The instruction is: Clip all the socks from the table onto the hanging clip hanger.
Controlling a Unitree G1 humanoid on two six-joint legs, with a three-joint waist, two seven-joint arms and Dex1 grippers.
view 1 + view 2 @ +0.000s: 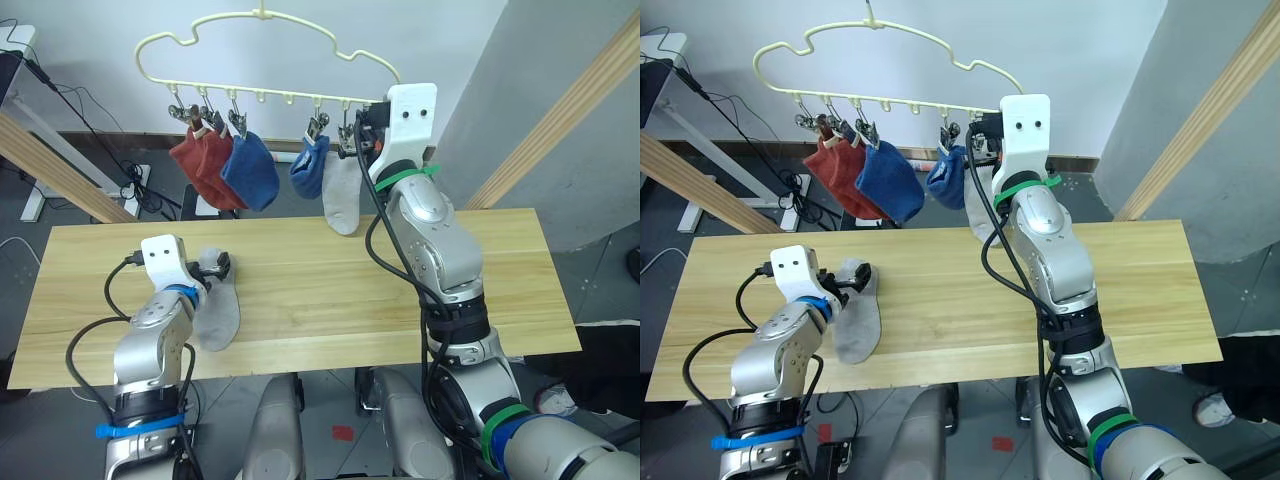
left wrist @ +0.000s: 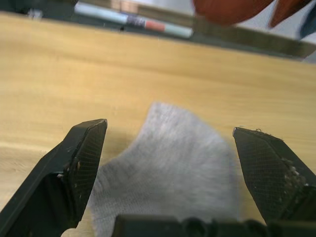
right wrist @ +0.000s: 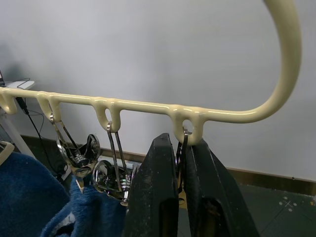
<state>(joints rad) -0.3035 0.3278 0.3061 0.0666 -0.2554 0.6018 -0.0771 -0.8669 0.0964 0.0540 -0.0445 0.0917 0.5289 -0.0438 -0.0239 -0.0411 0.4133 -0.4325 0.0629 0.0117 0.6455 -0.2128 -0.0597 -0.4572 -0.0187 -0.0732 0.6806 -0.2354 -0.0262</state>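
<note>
One grey sock [image 1: 216, 312] lies flat on the table [image 1: 330, 290], and I have my left gripper [image 2: 170, 163] low over its end with the fingers spread wide on either side of it. Up on the clip hanger [image 1: 262, 60], two red socks [image 1: 205, 165], two blue socks [image 1: 252, 170] and another grey sock [image 1: 343, 195] hang from the clips. My right gripper [image 3: 180, 163] is raised to the bar's end, fingers pinched tight on the last clip [image 3: 181, 153].

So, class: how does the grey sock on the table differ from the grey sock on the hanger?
The grey sock on the table lies flat; the hanging grey sock dangles from the clip hanger. The first sits between the open left gripper fingers; the right gripper pinches a clip above the second. Both are light grey.
</note>
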